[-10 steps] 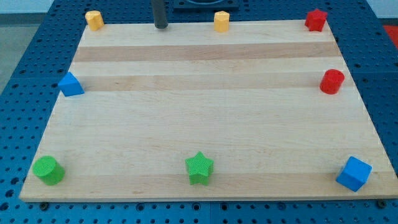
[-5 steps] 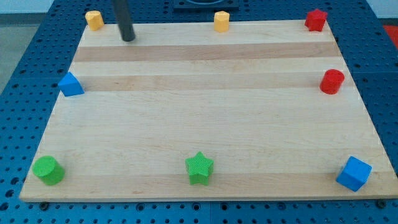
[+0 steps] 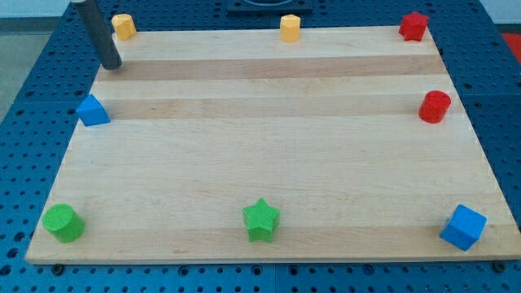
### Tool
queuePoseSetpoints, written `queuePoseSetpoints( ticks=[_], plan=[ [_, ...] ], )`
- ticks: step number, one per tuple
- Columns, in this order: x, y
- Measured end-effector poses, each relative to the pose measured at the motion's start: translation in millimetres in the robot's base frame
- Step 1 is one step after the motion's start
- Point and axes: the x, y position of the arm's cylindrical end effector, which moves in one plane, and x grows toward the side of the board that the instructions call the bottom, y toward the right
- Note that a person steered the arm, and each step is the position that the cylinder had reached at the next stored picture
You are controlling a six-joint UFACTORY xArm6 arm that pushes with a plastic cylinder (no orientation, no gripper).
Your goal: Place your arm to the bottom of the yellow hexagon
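Two yellow blocks sit at the board's top edge: one at the top left (image 3: 123, 25) and one at the top middle (image 3: 290, 28). Both look many-sided, and I cannot tell for certain which is the hexagon. My tip (image 3: 111, 66) rests on the board's left edge, just below and slightly left of the top-left yellow block, with a gap between them. The rod leans up out of the view's top left.
A blue triangular block (image 3: 93, 110) lies on the left edge below my tip. A green cylinder (image 3: 63, 222), a green star (image 3: 261, 220) and a blue cube (image 3: 463, 226) line the bottom. A red cylinder (image 3: 435, 107) and a red star (image 3: 413, 26) are on the right.
My tip has slid left and slightly down along the top of the board, from between the two yellow blocks to just below the top-left one. No block has moved.
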Motion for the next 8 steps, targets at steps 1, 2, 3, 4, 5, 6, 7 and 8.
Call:
queuePoseSetpoints(
  ticks=[1, 2, 3, 4, 5, 6, 7, 8],
  plan=[
    [7.7, 36.1],
    [22.7, 87.0],
    [30.0, 126.7],
    [30.6, 175.0],
    [31.4, 184.4],
    [36.4, 195.9],
    [36.3, 226.4],
    [36.3, 258.3]
  ],
)
